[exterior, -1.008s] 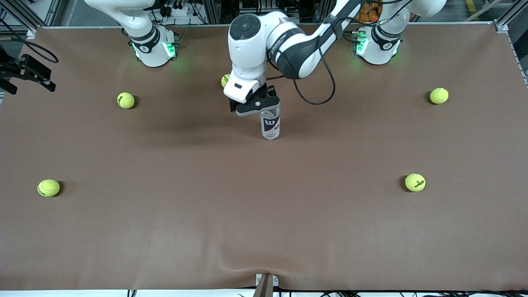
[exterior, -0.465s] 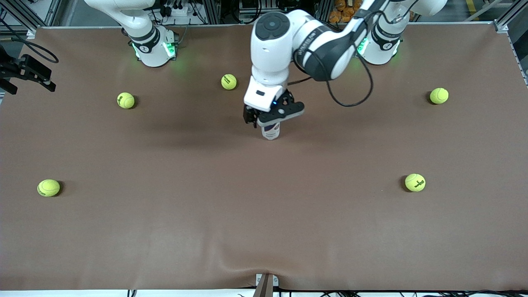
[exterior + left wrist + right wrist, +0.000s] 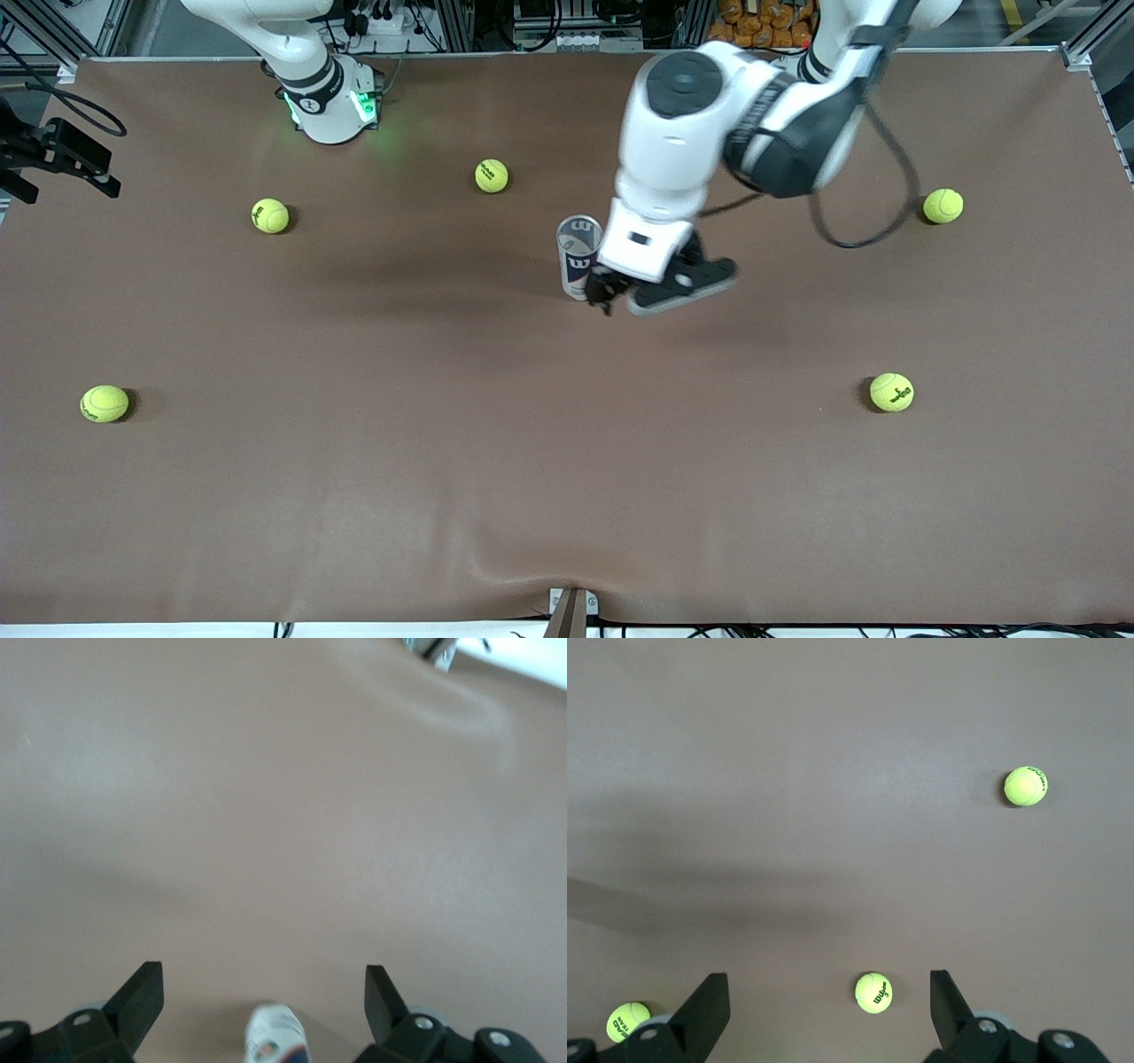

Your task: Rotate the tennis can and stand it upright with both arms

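The tennis can (image 3: pixel 578 261) stands upright near the middle of the table, with its white and navy label and "W" logo facing the front camera and its silvery rim on top. My left gripper (image 3: pixel 611 297) hangs open and empty just beside the can, toward the left arm's end of the table, not touching it. In the left wrist view the left gripper (image 3: pixel 264 971) has its jaws spread wide, and the can (image 3: pixel 276 1038) shows between them, lower down. My right gripper (image 3: pixel 828 977) is open and empty high over the table and waits.
Several yellow-green tennis balls lie scattered on the brown mat (image 3: pixel 443 496). One ball (image 3: pixel 492 175) is close to the can, toward the robots' bases. Another ball (image 3: pixel 873 992) shows below the right gripper. The black thing with a cable (image 3: pixel 53 159) at the right arm's end is my right gripper, held high over the table.
My left gripper was down over the can's top. It has let go, risen and swung toward the left arm's end. The can is left standing upright.
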Robot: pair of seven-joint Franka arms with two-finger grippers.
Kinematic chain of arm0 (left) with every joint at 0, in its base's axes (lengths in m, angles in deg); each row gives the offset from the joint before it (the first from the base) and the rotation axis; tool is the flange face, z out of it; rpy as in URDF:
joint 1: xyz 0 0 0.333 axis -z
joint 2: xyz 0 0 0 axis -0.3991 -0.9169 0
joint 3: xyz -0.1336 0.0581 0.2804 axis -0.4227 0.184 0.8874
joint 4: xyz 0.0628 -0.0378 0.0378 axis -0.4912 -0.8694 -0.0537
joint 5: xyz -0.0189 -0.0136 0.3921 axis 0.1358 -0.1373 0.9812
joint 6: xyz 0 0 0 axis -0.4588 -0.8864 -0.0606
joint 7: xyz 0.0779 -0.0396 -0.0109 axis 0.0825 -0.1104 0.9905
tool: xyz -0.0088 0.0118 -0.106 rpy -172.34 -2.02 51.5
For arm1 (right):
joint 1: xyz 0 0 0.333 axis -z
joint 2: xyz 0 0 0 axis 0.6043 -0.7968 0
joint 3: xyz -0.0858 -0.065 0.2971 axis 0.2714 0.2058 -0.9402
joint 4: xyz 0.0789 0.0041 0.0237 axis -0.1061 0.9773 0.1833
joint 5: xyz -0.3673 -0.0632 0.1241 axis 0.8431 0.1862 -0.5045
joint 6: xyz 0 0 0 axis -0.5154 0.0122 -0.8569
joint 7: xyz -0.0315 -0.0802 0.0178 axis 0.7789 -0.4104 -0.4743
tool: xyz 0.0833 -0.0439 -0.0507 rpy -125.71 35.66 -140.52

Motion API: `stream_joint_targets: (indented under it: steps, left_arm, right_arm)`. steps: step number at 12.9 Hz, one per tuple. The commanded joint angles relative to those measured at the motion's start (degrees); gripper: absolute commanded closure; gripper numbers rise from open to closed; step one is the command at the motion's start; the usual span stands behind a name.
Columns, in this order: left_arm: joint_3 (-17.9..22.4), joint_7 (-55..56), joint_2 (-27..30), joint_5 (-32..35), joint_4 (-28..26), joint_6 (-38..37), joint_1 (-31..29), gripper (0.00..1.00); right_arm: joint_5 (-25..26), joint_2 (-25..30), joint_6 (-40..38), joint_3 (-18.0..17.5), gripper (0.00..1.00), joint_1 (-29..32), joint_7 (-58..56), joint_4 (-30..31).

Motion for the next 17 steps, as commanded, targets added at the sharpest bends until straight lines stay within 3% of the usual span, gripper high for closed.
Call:
stream_joint_targets:
  steps: [1,3,5,11,13,17]
  left_arm:
    - [-1.1,-7.4,2.9,0.4,-0.8,-2.0,-4.7,0.0]
    - [-1.2,-14.1,3.5,0.4,-1.1,-3.5,-8.1,0.0]
    - [-4.5,-20.5,4.3,0.4,-1.2,-4.3,-15.1,0.0]
    - [-6.6,-43.1,8.5,-0.2,-2.3,-9.8,-27.7,0.0]
    - [-4.6,-44.3,10.9,-4.8,-3.0,-10.0,-28.1,0.0]
    - [3.9,-55.4,14.5,-10.5,-2.7,-19.4,-28.0,0.0]
  right_arm:
    - [-1.0,0.1,0.3,-0.2,0.0,0.4,-0.6,0.1]
    - [-1.0,0.1,0.3,-0.1,0.0,0.4,-0.6,0.2]
    - [-1.0,0.0,0.3,-0.2,0.0,0.4,-0.6,0.2]
    - [-1.0,-0.3,1.1,-0.1,0.0,0.3,-0.6,0.2]
    - [-1.0,-0.4,1.1,-0.2,0.0,0.3,-0.6,0.2]
    - [-1.0,-0.5,1.8,-0.2,0.0,0.3,-0.6,0.2]
